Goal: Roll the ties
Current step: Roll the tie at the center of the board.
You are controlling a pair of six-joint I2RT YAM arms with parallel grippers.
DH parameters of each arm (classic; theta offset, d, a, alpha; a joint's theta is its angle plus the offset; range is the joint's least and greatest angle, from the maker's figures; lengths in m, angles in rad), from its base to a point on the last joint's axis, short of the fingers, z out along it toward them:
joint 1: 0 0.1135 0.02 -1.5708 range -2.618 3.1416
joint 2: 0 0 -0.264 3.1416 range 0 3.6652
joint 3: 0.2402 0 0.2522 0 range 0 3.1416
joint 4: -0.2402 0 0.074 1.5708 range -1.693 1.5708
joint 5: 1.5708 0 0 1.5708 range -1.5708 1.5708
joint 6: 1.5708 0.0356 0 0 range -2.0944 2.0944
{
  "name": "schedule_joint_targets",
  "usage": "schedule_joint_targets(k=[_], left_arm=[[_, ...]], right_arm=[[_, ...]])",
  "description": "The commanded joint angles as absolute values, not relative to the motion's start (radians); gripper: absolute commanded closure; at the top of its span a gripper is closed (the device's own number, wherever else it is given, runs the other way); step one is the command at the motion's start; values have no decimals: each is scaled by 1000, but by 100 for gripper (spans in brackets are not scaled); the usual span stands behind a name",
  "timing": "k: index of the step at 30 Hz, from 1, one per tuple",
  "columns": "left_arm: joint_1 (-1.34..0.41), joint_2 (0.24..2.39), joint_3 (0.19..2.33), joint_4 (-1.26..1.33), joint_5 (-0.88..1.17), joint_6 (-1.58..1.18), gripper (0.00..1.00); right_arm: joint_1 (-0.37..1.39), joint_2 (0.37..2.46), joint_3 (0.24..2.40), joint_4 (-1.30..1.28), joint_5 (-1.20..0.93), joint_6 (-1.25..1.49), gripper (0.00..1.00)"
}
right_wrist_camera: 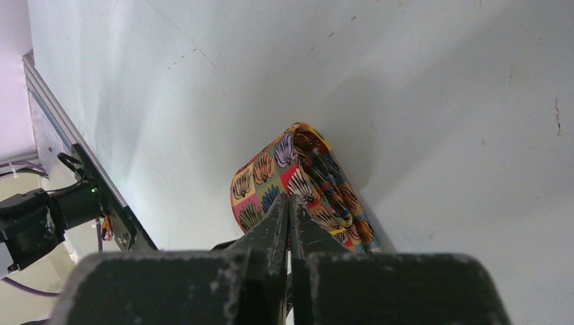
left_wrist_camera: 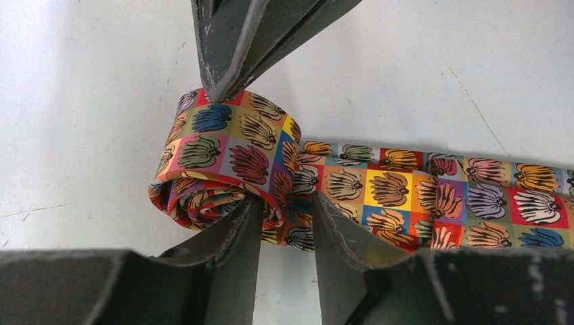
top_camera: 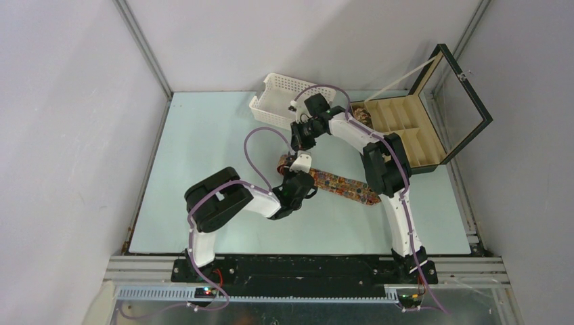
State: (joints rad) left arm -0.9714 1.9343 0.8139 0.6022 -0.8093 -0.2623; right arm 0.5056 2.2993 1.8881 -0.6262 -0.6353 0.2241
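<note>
Touching the coiled tie, closed right jaws face parted left jaws.

**A:** Pale mint tabletop all round the left gripper. It's matte and lightly scuffed, with a thin scratch ahead of it and to its right.

**B:** Past the right gripper, plain grey-white walls box the table in on three sides, with aluminium posts in the far corners.

**A:** Behind both tools, at the near edge, there's an aluminium rail, then a slotted cable duct.

**B:** The light is soft and even. There's a dim shadow on the surface just ahead of the right gripper.
</note>
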Motion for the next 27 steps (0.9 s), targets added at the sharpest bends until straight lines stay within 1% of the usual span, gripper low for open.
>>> schedule_joint_targets(k=[1, 4, 7, 9, 11, 13, 17, 20, 21, 25, 26, 27], left_arm=[[-976, 1926, 831, 607, -847, -278, 62], [-976, 1928, 833, 606, -846, -278, 68], [-976, 1931, 838, 600, -847, -277, 69], [-976, 1930, 839, 598, -849, -278, 64], [-976, 1929, 838, 597, -852, -282, 55], [-976, 1926, 836, 597, -854, -283, 50], [-976, 1917, 831, 594, -854, -286, 48], [-976, 1916, 829, 596, -852, -286, 52], [-976, 1916, 830, 595, -851, -284, 56], [-975, 1927, 840, 591, -847, -283, 64], [-975, 1930, 844, 589, -847, -282, 65], [-975, 1931, 844, 589, -847, -282, 66]], right_arm=[[501, 2285, 1916, -598, -649, 220, 100], [496, 2276, 1910, -588, -643, 228, 100], [493, 2262, 1901, -573, -640, 234, 100], [491, 2257, 1896, -566, -640, 239, 100], [490, 2254, 1892, -560, -641, 243, 100], [488, 2252, 1887, -556, -641, 245, 100], [489, 2254, 1886, -553, -644, 246, 100], [489, 2254, 1886, -551, -646, 248, 100], [489, 2252, 1886, -550, -645, 249, 100], [486, 2239, 1881, -546, -634, 251, 100], [485, 2236, 1878, -543, -626, 252, 99], [484, 2226, 1875, -539, -621, 253, 92]])
